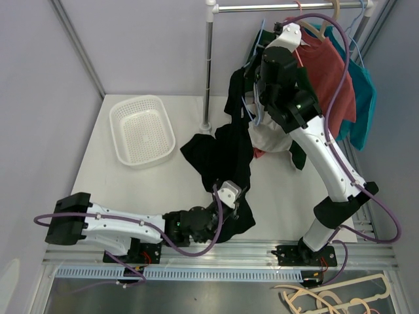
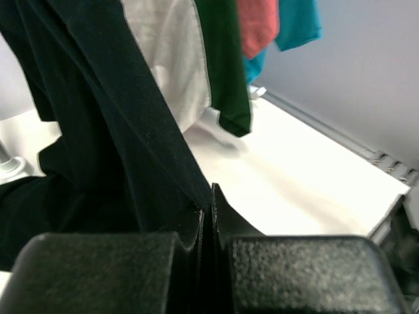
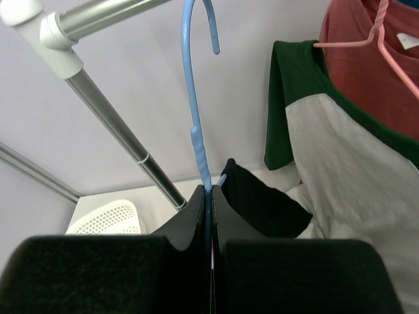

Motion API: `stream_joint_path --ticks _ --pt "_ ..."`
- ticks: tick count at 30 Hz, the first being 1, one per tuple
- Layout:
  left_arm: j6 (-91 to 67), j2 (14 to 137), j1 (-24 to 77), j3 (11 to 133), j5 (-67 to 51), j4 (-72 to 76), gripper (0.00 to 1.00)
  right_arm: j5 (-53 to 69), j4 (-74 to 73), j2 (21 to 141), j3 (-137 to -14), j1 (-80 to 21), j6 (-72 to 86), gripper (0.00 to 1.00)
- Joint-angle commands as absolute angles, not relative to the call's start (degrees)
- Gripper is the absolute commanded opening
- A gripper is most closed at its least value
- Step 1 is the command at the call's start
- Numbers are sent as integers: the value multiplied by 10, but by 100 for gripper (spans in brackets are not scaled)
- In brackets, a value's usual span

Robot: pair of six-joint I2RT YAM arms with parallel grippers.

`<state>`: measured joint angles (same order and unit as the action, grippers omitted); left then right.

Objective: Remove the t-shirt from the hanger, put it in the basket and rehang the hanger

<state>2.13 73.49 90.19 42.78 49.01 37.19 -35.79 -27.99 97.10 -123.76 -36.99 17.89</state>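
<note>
The black t-shirt (image 1: 219, 154) trails from the blue hanger (image 1: 253, 110) down to the table and bunches there. My left gripper (image 1: 237, 197) is held well above the middle of the table, shut on a fold of the black t-shirt (image 2: 111, 131); cloth is pinched between the left gripper's (image 2: 211, 199) closed jaws. My right gripper (image 1: 257, 78) is raised beside the rack, shut on the neck of the blue hanger (image 3: 194, 98). In the right wrist view the hook hangs free below the rail (image 3: 98, 16). A black sleeve (image 3: 262, 203) shows just past the right gripper (image 3: 211, 191).
A white basket (image 1: 141, 131) sits on the table at the left. The rack's pole (image 1: 208, 65) stands behind the shirt. A red shirt (image 1: 330, 78), a teal shirt (image 1: 363, 98) and a white-and-green shirt (image 1: 272, 139) hang at right. Spare hangers (image 1: 334, 297) lie below the table's edge.
</note>
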Motion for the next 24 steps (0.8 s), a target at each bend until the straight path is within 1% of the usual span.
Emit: stream_joint_path --ticks 1,3,4,7,10,12,16,19,21,24 --pt "-26 716 848 456 413 313 1 -366 -233 920 -1233 -385 199 0" --pt "-46 708 788 472 393 291 1 -367 -237 880 -1201 -402 193 0" --pt "-47 708 770 482 389 276 1 -361 -242 865 -1163 -409 193 0" --pt "-59 709 707 537 375 207 1 -314 -278 810 -1116 -419 199 0" --pt "-86 722 651 600 338 131 1 -269 -321 767 -1087 -420 197 0" --pt "-98 736 623 645 322 91 1 -260 -332 748 -1075 -419 192 0" --pt "-91 759 607 705 316 45 1 -269 -325 715 -1049 -419 143 0" --pt "-94 759 600 746 310 4 1 -266 -291 708 -1031 -411 90 0" --pt "-93 752 591 762 298 -32 1 -223 -263 705 -1009 -387 68 0" --pt "-77 733 569 832 285 -75 1 -164 -224 719 -1002 -349 55 0"
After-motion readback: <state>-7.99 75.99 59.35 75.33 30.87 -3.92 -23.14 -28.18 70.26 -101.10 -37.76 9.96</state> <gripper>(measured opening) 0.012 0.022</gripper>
